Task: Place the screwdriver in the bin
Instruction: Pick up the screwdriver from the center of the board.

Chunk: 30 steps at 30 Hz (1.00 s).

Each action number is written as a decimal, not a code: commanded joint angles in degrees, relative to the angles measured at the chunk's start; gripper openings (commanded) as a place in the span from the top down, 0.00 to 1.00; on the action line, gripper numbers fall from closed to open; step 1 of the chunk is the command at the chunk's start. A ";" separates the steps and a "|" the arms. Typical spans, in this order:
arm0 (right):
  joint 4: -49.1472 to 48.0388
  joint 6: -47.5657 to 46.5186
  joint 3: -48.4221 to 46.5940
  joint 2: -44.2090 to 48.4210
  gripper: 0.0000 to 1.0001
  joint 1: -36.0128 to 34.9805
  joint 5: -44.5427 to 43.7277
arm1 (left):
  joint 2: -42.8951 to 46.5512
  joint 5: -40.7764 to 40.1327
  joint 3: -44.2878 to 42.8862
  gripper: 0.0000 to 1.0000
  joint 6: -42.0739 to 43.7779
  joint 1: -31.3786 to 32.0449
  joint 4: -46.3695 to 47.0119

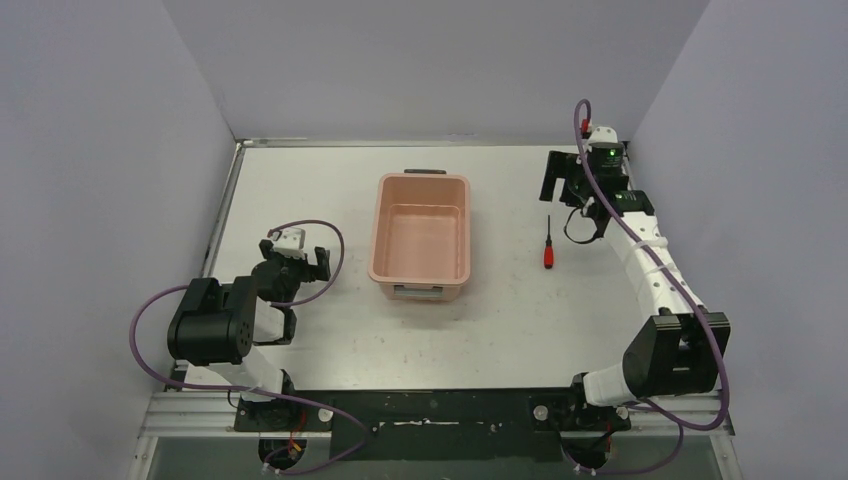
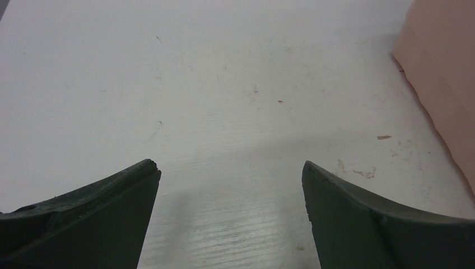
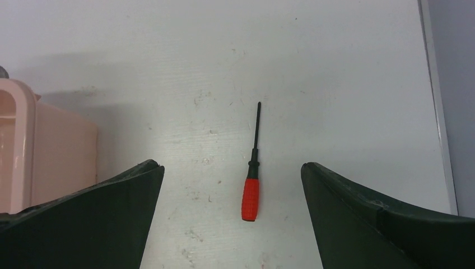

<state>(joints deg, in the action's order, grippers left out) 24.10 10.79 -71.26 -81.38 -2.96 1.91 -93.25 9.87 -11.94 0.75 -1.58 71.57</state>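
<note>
Screwdriver [image 1: 548,246] lies flat on the table [image 1: 500,320], right of the bin [image 1: 421,236] and apart from it. Its red handle points to the near edge and its thin shaft points away.

Right gripper [image 3: 228,165] hangs above it with fingers spread wide and nothing held. In the wrist view the screwdriver [image 3: 253,165] sits between the two fingers, slightly right of centre. Left gripper [image 2: 229,163] is also spread and empty, low over bare table just left of the bin.

Likely risks:
- The screwdriver lies very low, so the fingertips may scrape the table before they close on it.
- The handle looks round. An off-centre pinch could roll it or squirt it out sideways.
- A close on the thin shaft would probably slip or tip.
- Carrying it too low could clip the bin's right rim, and letting go early would drop it outside.
</note>
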 commanded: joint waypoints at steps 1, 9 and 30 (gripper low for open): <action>7.33 -1.49 -5.22 -0.69 0.00 1.00 4.35 | 0.44 0.32 -0.71 0.03 0.15 0.09 2.43; 8.32 -1.25 -5.42 -2.14 0.00 2.50 7.06 | 0.44 0.33 -0.71 0.03 0.20 0.09 2.46; 5.17 0.22 0.58 -18.48 0.04 2.84 4.68 | 0.44 0.32 -0.78 0.03 0.17 0.09 2.44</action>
<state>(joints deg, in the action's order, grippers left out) 32.36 9.96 -71.50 -98.02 -0.40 6.94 -93.25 9.87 -11.94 0.78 -1.58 71.57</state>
